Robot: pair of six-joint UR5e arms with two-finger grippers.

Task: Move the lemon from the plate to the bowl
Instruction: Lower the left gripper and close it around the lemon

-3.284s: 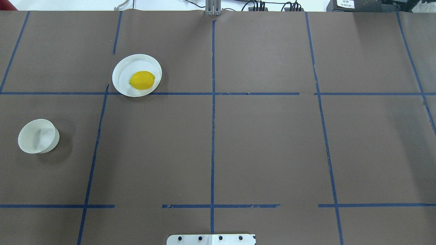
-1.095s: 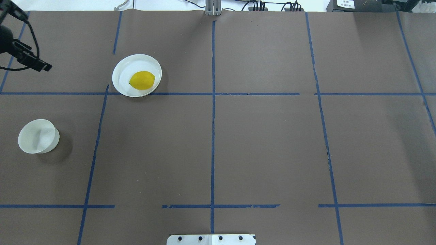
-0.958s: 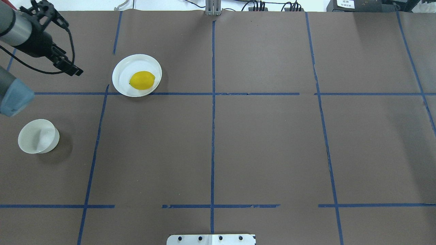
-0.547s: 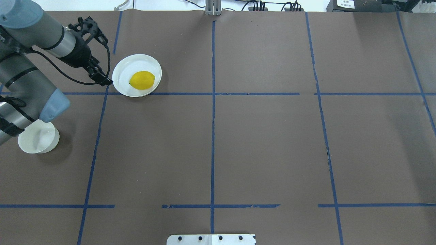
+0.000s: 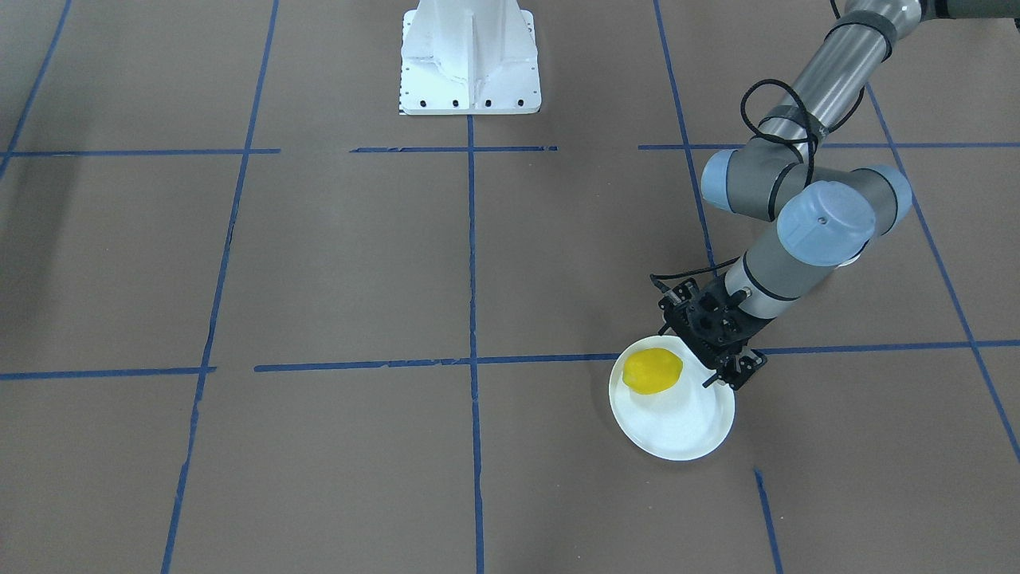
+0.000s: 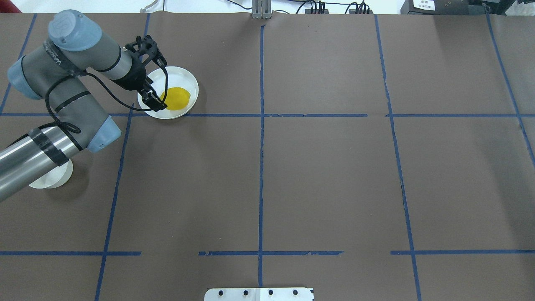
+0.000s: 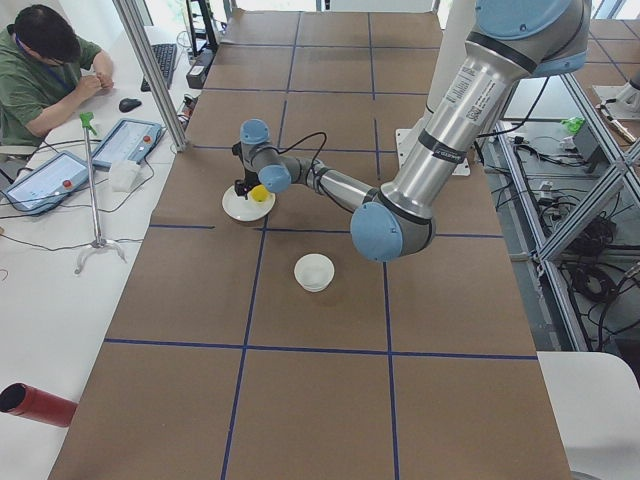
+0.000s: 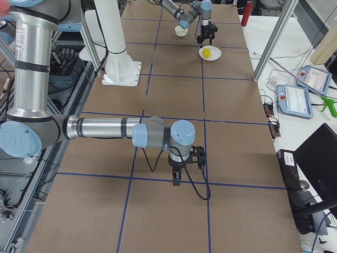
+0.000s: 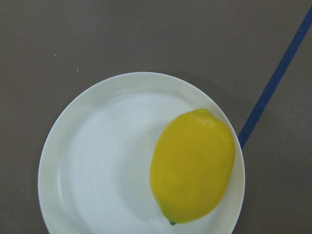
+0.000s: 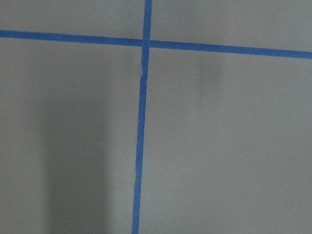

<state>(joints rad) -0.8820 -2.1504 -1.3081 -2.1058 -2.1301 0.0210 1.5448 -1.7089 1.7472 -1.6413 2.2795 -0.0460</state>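
Lemon (image 6: 174, 98) lies on plate (image 6: 175, 73) atop brown, blue-taped table (image 6: 334, 167).

The lemon (image 6: 175, 98) lies on the plate (image 6: 177, 77), right of centre, upper left in the overhead view. The bowl (image 6: 58, 177) sits lower left, well apart.

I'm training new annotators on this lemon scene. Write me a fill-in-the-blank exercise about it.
1. The lemon lies on the ____.
2. The gripper over the plate rim belongs to the robot's ____ arm.
3. In the overhead view, that arm partly hides the ____.
4. The tape lines are ____.

Missing words: plate; left; bowl; blue.
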